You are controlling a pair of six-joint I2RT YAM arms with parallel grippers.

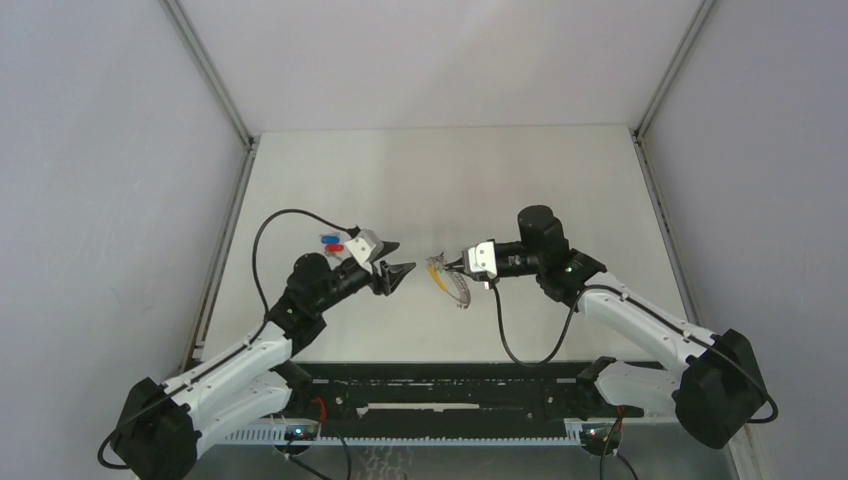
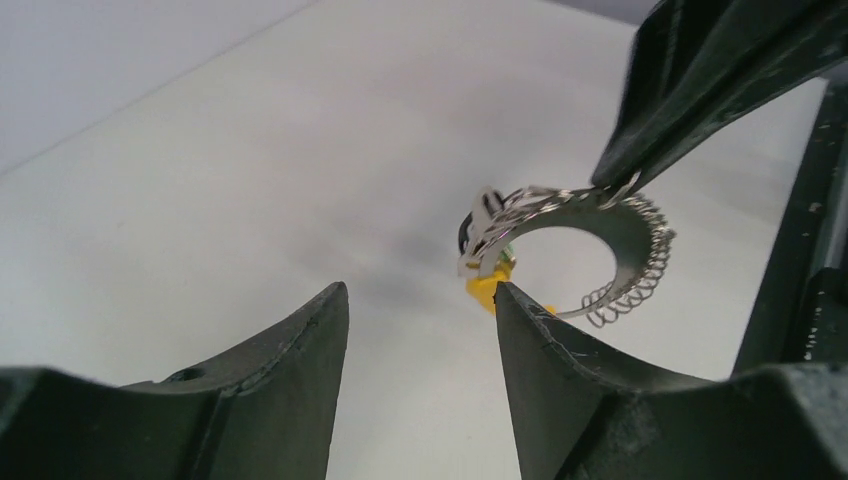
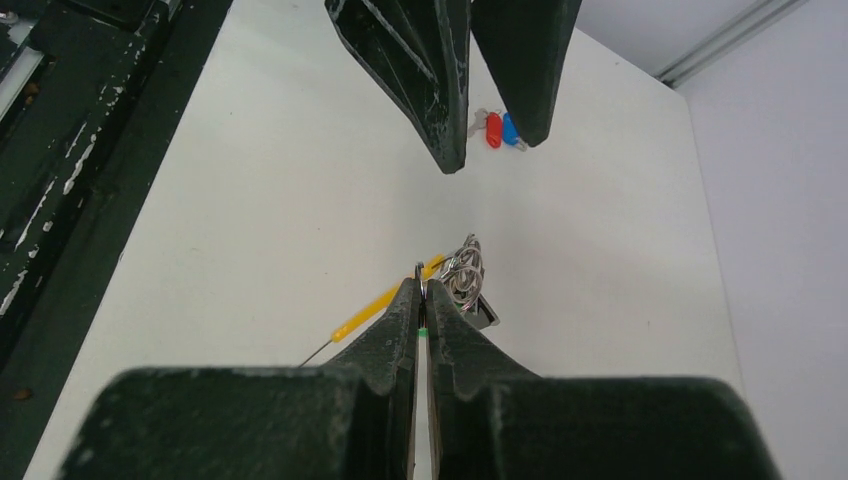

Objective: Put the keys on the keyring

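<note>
The keyring (image 1: 447, 279), a thin metal ring with a yellow tab (image 2: 488, 287) and a loop of silvery chain (image 2: 640, 270), hangs above the table near its middle. My right gripper (image 1: 456, 267) is shut on the ring's edge, its tips pinching the wire (image 3: 421, 283). My left gripper (image 1: 398, 259) stands open just left of the ring with nothing between its fingers (image 2: 300, 350); the yellow tab sits a small gap beyond their tips. The keys, one with a blue head (image 1: 326, 238) and one with a red head (image 1: 336, 246), lie together on the table behind the left gripper, apart from both grippers.
The white table (image 1: 450, 180) is walled at the back and both sides. A black rail (image 1: 440, 395) with the arm bases runs along the near edge. The left arm's cable (image 1: 262, 240) loops over the table's left side.
</note>
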